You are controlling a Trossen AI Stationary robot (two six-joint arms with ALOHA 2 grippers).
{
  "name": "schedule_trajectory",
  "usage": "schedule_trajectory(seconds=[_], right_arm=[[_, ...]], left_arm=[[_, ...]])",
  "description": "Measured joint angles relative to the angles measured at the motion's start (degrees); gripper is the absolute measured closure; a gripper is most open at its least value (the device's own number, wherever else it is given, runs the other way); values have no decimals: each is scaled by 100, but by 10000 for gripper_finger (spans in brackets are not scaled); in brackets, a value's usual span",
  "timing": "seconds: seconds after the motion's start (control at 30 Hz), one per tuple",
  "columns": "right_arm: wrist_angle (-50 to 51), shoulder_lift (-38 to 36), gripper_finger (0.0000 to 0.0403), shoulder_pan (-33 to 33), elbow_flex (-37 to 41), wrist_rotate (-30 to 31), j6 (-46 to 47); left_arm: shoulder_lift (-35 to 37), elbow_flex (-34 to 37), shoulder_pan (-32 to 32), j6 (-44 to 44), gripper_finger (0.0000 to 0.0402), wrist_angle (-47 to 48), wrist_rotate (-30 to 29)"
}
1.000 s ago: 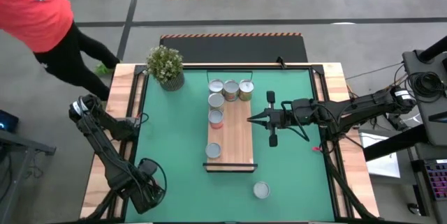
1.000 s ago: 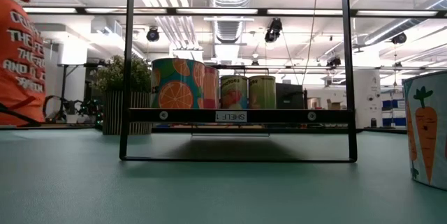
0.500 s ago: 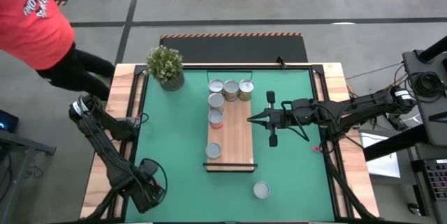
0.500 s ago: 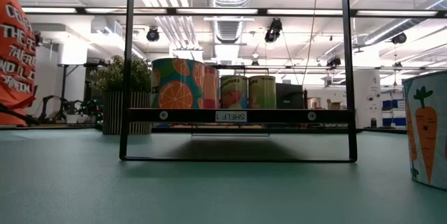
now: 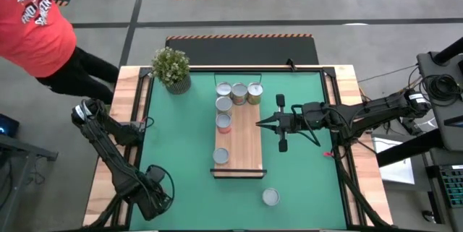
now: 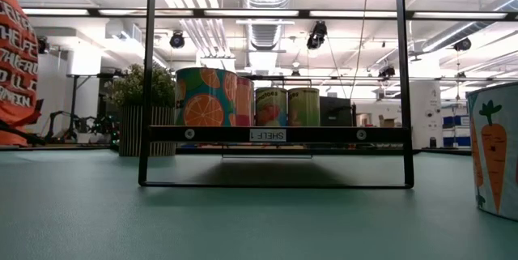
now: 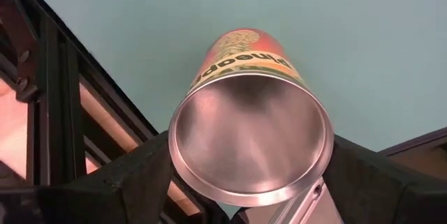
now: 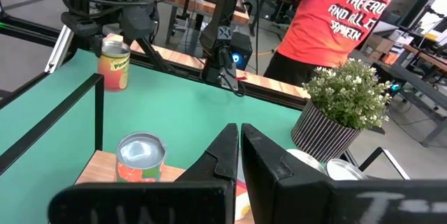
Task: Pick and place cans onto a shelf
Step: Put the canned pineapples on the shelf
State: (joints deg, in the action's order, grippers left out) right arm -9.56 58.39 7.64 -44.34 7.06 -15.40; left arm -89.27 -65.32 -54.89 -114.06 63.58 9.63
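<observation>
The shelf (image 5: 249,142) is a light-wood plank on a black frame on the green mat. Several cans stand on it, most at its far end (image 5: 239,93) and one near the front (image 5: 221,156). A carrot-label can (image 5: 270,197) stands on the mat in front of it. At the near left corner, my left gripper (image 5: 152,192) points down over a pineapple-label can (image 7: 251,147), one finger on each side; that can stands upright on the mat (image 8: 114,63). My right gripper (image 5: 259,123) is shut and level above the shelf's right edge, holding nothing. My left gripper comes from above with its two fingers (image 7: 140,175) on either side of the pineapple can's upper wall (image 7: 209,77). The can's silver top fills the gap between them. I cannot tell whether the fingers touch the can.
A potted plant (image 5: 171,68) stands at the mat's far left corner. A black frame (image 5: 145,116) rims the mat, close beside my left gripper. A person in an orange shirt (image 5: 36,22) stands beyond the table's far left corner. Bare mat lies left of the shelf.
The person beyond the far left corner has shifted a little to the left. Arms and cans show no clear change.
</observation>
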Motion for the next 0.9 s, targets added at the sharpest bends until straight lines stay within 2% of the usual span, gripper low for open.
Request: schedule_trajectory(seconds=[0.2, 0.3, 0.47, 0.63, 0.73, 0.9], right_arm=[[11, 0, 394, 0, 0, 1, 33], [13, 0, 394, 0, 0, 1, 31], [35, 0, 394, 0, 0, 2, 28], [36, 0, 394, 0, 0, 3, 26], [37, 0, 394, 0, 0, 3, 24], [68, 0, 394, 0, 0, 5, -19]], left_arm=[[0, -212, 127, 216, 86, 37, 796], [0, -476, 227, 473, 79, 41, 805], [0, -991, 468, 1126, 91, 194, 747], [0, -1591, 700, 1460, 95, 1202, 737], [0, -2054, 816, 1743, 93, 1906, 440], [0, -2856, 1048, 2240, 93, 2600, -715]])
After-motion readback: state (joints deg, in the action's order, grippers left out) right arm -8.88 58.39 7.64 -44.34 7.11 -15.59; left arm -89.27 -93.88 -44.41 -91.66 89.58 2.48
